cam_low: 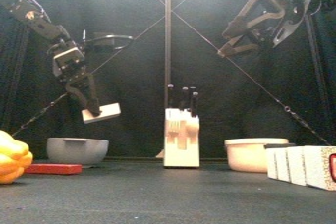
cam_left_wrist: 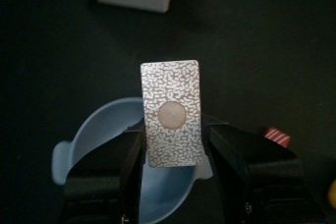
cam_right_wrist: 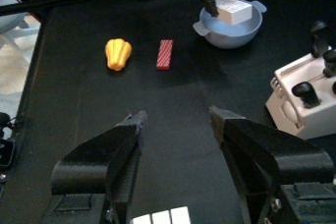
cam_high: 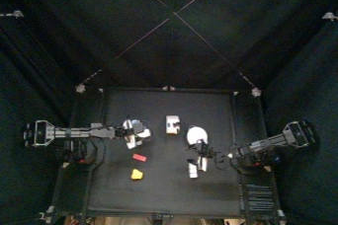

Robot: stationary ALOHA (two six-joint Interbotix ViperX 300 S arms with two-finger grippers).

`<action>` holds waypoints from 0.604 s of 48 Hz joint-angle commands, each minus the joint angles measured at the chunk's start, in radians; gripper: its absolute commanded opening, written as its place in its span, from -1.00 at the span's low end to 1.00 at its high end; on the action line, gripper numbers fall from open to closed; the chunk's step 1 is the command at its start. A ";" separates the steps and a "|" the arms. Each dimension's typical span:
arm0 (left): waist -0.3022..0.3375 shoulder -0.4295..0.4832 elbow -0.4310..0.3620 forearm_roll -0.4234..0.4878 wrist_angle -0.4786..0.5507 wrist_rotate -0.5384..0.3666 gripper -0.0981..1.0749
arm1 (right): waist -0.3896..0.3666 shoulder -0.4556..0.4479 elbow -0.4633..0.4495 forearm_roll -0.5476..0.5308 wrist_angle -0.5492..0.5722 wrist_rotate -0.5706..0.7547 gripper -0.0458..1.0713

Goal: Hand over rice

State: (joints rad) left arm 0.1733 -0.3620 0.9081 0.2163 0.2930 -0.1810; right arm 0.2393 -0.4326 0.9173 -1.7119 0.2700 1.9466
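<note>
Front view, left side: the left gripper point(cam_low: 89, 108) hangs above the grey bowl point(cam_low: 77, 150) and its jaws are closed on the rice point(cam_low: 101, 112), a small pale packet that is lifted clear of the bowl.
Left wrist view, the grip: the rice point(cam_left_wrist: 172, 113) is a flat speckled rectangle, and the jaws pinch its lower half on the two long edges; the upper half stands free.
How it handles: it looks light and rather stiff, maybe with a smooth wrapper, so it can slip or turn if the squeeze is weak.
Where to take hold: the free upper half seems the best place for the second gripper.
Right wrist view, right side: the right gripper point(cam_right_wrist: 178, 141) has its jaws wide apart and empty, well away from the rice point(cam_right_wrist: 235, 10).
</note>
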 commanded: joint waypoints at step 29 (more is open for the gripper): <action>-0.222 0.061 -0.061 -0.014 -0.529 0.000 0.10 | 0.000 0.101 -0.219 0.084 0.075 0.006 0.68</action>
State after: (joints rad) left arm -0.0353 -0.3083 0.8820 0.2010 -0.2071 -0.1841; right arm 0.2378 -0.3267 0.7501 -1.6398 0.3267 1.9574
